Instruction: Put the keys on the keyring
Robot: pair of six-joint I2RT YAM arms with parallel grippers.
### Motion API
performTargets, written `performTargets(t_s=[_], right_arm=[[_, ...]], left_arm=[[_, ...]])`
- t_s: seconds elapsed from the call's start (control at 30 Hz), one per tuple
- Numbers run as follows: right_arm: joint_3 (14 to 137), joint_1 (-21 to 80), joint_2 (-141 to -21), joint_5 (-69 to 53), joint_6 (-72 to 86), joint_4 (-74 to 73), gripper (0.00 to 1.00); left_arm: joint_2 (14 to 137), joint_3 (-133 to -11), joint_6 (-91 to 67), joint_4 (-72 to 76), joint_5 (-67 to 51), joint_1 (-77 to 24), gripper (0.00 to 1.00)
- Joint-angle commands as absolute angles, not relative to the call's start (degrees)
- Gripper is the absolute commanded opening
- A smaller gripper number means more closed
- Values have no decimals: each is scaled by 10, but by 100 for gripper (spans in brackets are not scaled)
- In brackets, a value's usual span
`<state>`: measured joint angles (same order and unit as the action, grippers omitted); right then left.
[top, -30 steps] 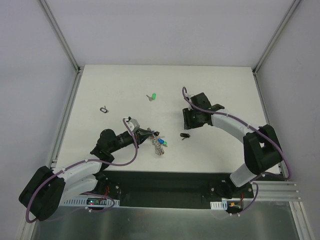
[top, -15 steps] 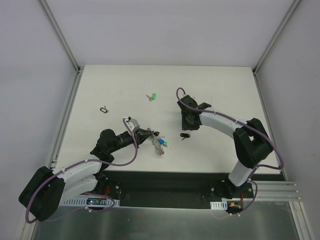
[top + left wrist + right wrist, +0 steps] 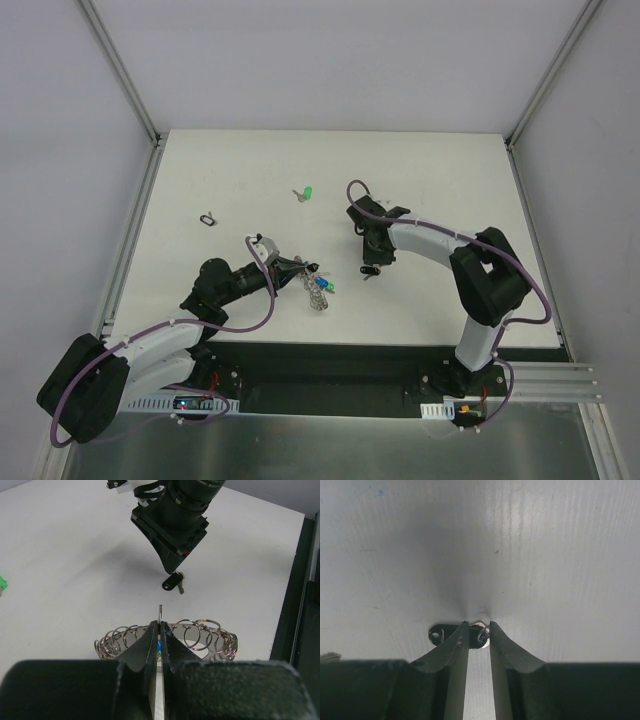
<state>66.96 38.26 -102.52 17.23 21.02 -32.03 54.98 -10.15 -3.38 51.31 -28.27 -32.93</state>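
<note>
Right end effector [image 3: 477, 626] stands narrowly parted over the black key [image 3: 442, 633]; left end effector [image 3: 159, 626] pinches the keyring [image 3: 223, 642].

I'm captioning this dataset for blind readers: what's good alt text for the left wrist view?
The left gripper, shut, pinches a coiled silver metal keyring in the foreground. Beyond it the right gripper points down over a small black-headed key lying on the white table.
</note>
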Motion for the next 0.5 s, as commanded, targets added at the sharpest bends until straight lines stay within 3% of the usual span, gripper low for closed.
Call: performTargets(t_s=[0.0,0.1,0.47], right_arm=[[680,387,-1035,187,229,-335,25],[679,388,-1039,192,229,-333,23],[670,388,-1023,195,214,-330,1]], left_arm=[[537,-119,-32,539,-297,-330,0],[537,-120,-32,539,-297,-330,0],[539,-120,-33,539,-297,-330,0]])
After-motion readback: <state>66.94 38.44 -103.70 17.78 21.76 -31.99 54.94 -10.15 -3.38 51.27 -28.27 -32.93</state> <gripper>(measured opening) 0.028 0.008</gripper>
